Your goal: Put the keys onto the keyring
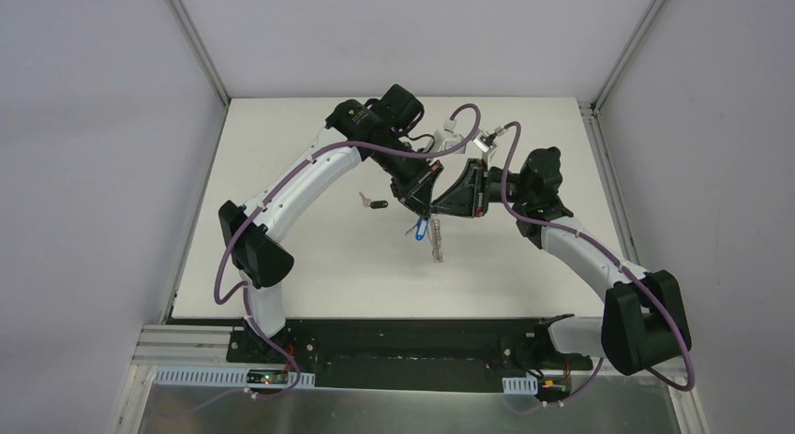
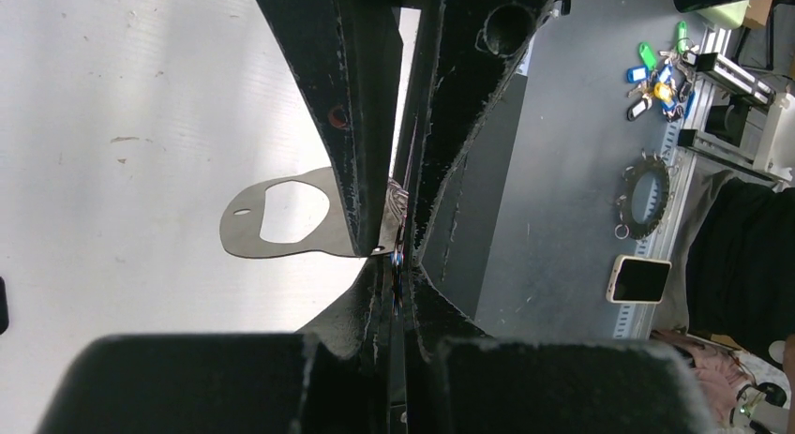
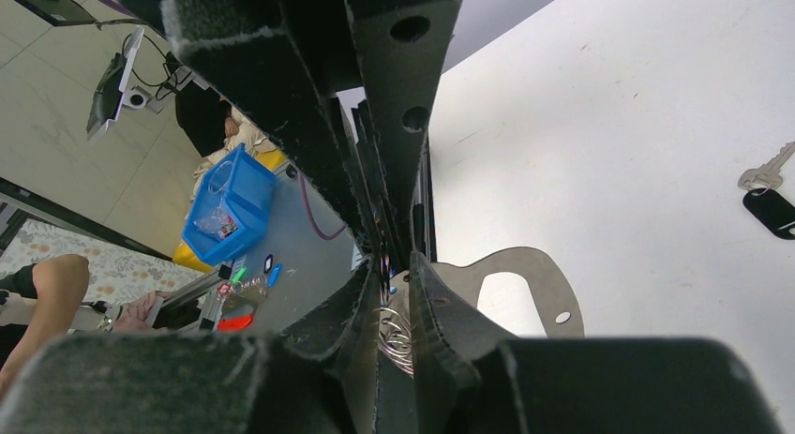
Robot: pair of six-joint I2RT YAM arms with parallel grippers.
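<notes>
keeping the pale silvery flat metal keyring (image 2: 281, 250) level should ease threading: the left gripper (image 2: 398, 265) clamps it above the white table (image 1: 281, 265); whether the right gripper (image 3: 394, 293) grips cannot be told. counted: one keyring, two grippers, two keys, the blue-tagged metal key (image 1: 421, 230) hanging beneath, the black-headed metal key (image 1: 375, 204) lying on the table, leftward.

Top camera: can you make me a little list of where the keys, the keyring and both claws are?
black key: lying on the table, left of the claws, nothing touching it
blue key: right under the claw tips, next to the clips; can't tell if it is hooked on
keyring: where both claws meet, mid-table
left claw: shut on the keyring
right claw: jaws close together at the keyring; grip unclear
</notes>
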